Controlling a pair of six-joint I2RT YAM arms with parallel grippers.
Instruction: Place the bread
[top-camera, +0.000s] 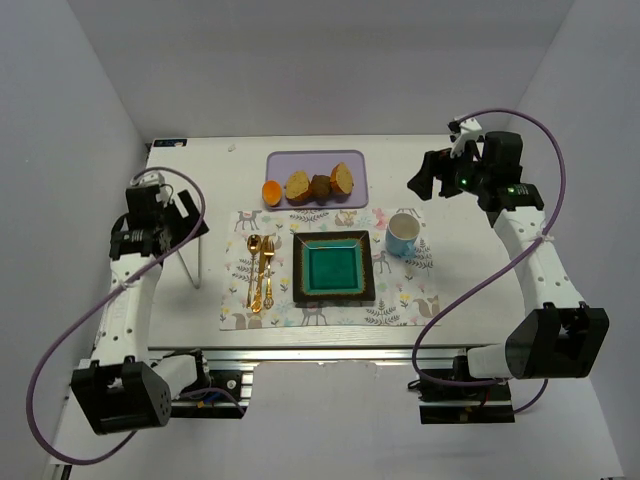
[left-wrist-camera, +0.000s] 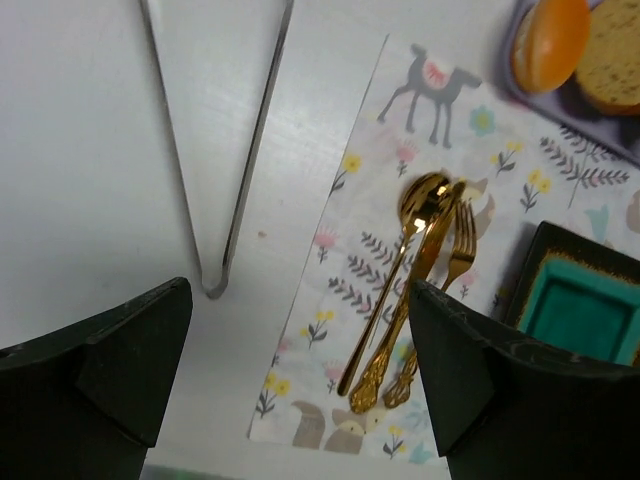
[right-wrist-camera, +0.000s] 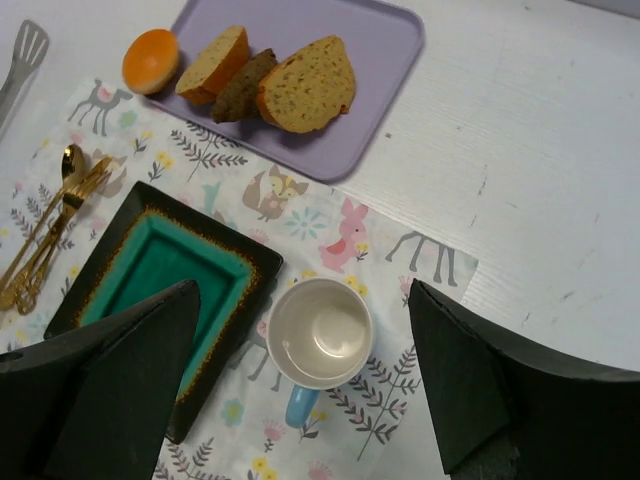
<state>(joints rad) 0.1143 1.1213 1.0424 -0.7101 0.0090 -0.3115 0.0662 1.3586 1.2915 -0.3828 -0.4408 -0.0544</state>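
Note:
The bread (top-camera: 272, 191) is a small orange oval bun at the left edge of the lavender tray (top-camera: 355, 163); it also shows in the right wrist view (right-wrist-camera: 151, 61) and the left wrist view (left-wrist-camera: 551, 40). My left gripper (left-wrist-camera: 300, 400) is open and empty, above the table left of the placemat. My right gripper (right-wrist-camera: 305, 400) is open and empty, high above the blue cup (right-wrist-camera: 318, 338). The square teal plate (top-camera: 334, 268) sits empty at the placemat's middle.
On the tray beside the bun lie two tan-yellow slices (top-camera: 298, 185) (top-camera: 343, 179) and a dark brown lump (top-camera: 320, 187). Gold cutlery (top-camera: 260, 270) lies on the patterned placemat (top-camera: 400, 300) left of the plate. Metal tongs (top-camera: 195, 262) lie on the table at the left.

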